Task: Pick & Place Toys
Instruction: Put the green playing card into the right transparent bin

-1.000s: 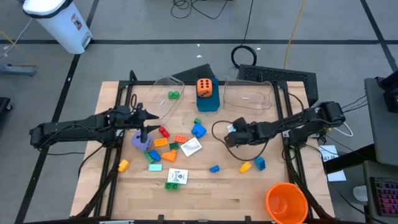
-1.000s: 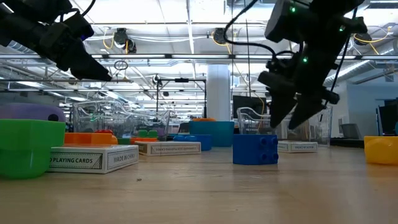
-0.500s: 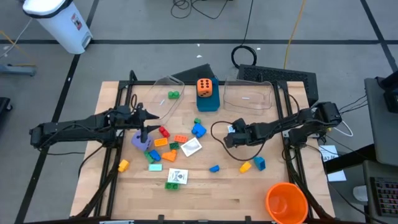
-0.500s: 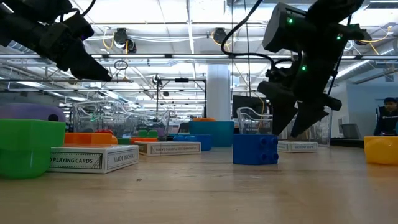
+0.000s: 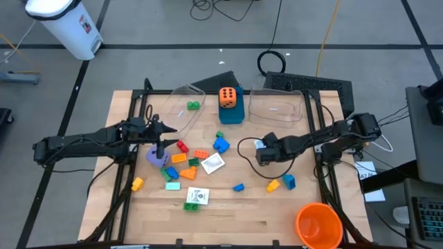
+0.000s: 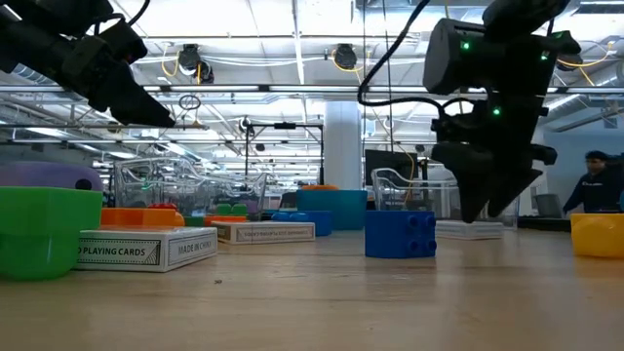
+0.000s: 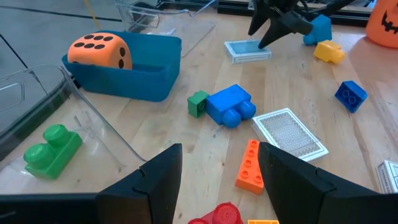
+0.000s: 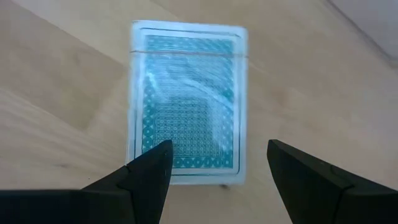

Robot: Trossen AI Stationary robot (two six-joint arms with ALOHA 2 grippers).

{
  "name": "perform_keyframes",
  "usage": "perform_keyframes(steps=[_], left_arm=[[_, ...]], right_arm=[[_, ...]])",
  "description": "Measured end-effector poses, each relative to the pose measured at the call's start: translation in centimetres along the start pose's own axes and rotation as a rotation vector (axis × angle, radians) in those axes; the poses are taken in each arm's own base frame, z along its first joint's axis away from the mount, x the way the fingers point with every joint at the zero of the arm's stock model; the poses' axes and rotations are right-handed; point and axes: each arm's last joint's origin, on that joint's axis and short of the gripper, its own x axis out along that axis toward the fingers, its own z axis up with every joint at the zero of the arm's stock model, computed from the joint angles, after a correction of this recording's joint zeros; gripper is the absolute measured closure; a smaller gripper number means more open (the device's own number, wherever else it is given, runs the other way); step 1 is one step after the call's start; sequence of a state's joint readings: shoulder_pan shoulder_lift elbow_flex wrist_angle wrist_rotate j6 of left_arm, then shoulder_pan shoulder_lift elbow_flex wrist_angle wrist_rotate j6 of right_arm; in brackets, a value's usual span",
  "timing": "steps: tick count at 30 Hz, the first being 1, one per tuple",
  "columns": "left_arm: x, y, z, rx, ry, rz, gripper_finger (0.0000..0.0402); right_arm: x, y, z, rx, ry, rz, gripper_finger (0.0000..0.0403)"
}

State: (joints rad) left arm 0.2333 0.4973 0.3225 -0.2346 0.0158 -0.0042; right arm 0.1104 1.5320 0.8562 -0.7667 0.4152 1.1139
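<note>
Table point(image 5: 277, 214) mid: right claw point(image 8: 214, 171) open over card pack point(image 8: 186, 127).

Orange die point(image 7: 99, 50), black dots, sits in blue box point(image 7: 134, 78). Card pack point(image 8: 186, 102): teal lattice back, white border. Loose bricks: green point(image 7: 51, 149), blue point(image 7: 229, 106), orange point(image 7: 250, 165), yellow point(image 7: 329, 51). Purple die point(image 5: 156, 155). Orange cup point(image 5: 318, 225). Table point(image 5: 277, 214): pale wood grain.

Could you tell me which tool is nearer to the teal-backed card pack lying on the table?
Right. The right tool hangs open directly over the card pack, one finger off to its side. The left tool is across the table, above the purple die.
</note>
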Motion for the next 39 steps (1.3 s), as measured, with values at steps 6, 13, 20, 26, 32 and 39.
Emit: perform_keyframes(steps=[6, 13, 20, 26, 32, 39], left_arm=[[0.0, 0.0, 0.0, 0.000, 0.000, 0.000, 0.0188], [0.0, 0.0, 0.0, -0.001, -0.005, 0.000, 0.0188], [0.0, 0.0, 0.1, -0.002, -0.007, 0.000, 0.0188], [0.0, 0.0, 0.1, -0.003, -0.013, 0.000, 0.0188], [0.0, 0.0, 0.1, -0.001, -0.012, 0.001, 0.0188], [0.0, 0.0, 0.1, 0.001, -0.011, 0.000, 0.0188]], right_arm=[[-0.1, -0.9, -0.4, -0.040, 0.034, -0.091, 0.0149], [-0.4, -1.2, -0.4, -0.118, 0.042, -0.088, 0.0149], [-1.5, -1.5, 0.4, -0.118, -0.013, 0.002, 0.0149], [-2.8, -2.3, 1.2, -0.058, -0.106, 0.029, 0.0149], [-3.3, -2.6, 1.4, -0.028, -0.145, 0.035, 0.0149], [-3.3, -2.3, 1.5, -0.044, -0.161, 0.059, 0.0149]])
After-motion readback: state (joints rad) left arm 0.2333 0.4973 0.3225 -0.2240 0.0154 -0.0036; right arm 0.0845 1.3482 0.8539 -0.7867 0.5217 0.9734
